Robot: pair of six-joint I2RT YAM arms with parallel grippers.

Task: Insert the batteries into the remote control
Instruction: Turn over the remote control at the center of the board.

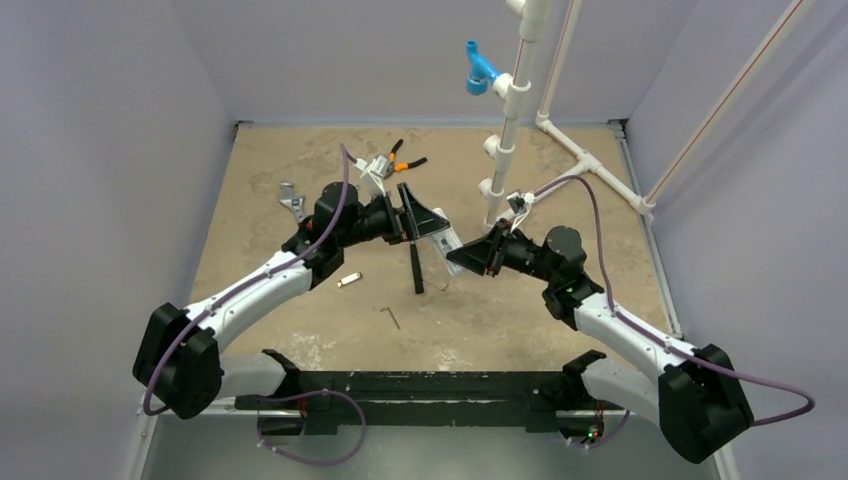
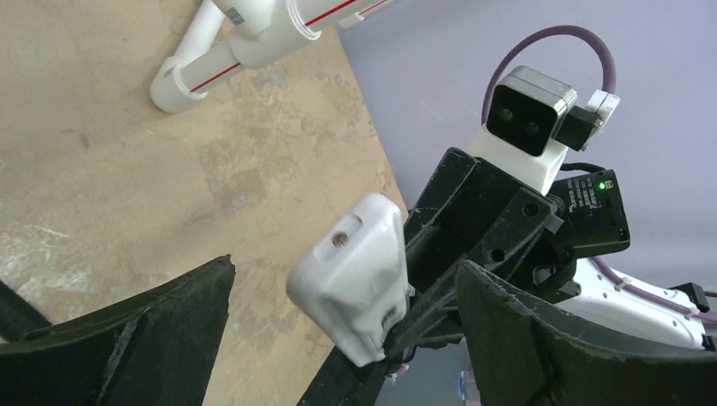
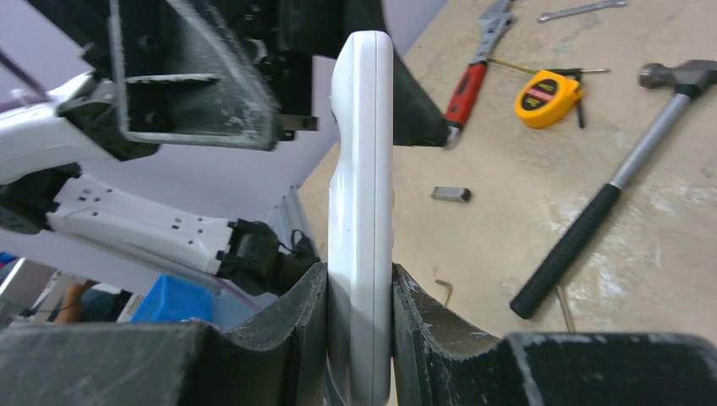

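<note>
Overhead: shows the left arm (image 1: 260, 285) rising from its base at 7 o'clock and the right arm (image 1: 620, 325) from 5 o'clock. Finds both bent inward, meeting just above the centre of the table (image 1: 480, 330), wrists facing each other. Places the left gripper (image 1: 425, 218) at 11 o'clock of the right gripper (image 1: 458, 257), with the white remote control (image 1: 446, 240) between them, lifted off the surface.

From the right wrist: shows the remote control edge-on and upright, its near end clamped between the black right fingers (image 3: 287, 338), pressed against its flat faces. Adds detail lost overhead: hammer (image 3: 609, 186) at 3 o'clock, yellow tape measure (image 3: 548, 97) and red-handled wrench (image 3: 469, 80) toward 1 o'clock, small silver piece (image 3: 450, 194) near centre, hex key (image 3: 444, 292) beside the hammer's grip.

From the left wrist: shows the other end of the remote control between the left fingers (image 2: 127, 338), spread wide and touching neither side. Also catches white pipework (image 2: 245, 51) at 11 o'clock.

Blue bin-like shape (image 3: 173, 300) at 8 o'clock in the right wrist view, beyond the table edge; contents too blurred to tell.
</note>
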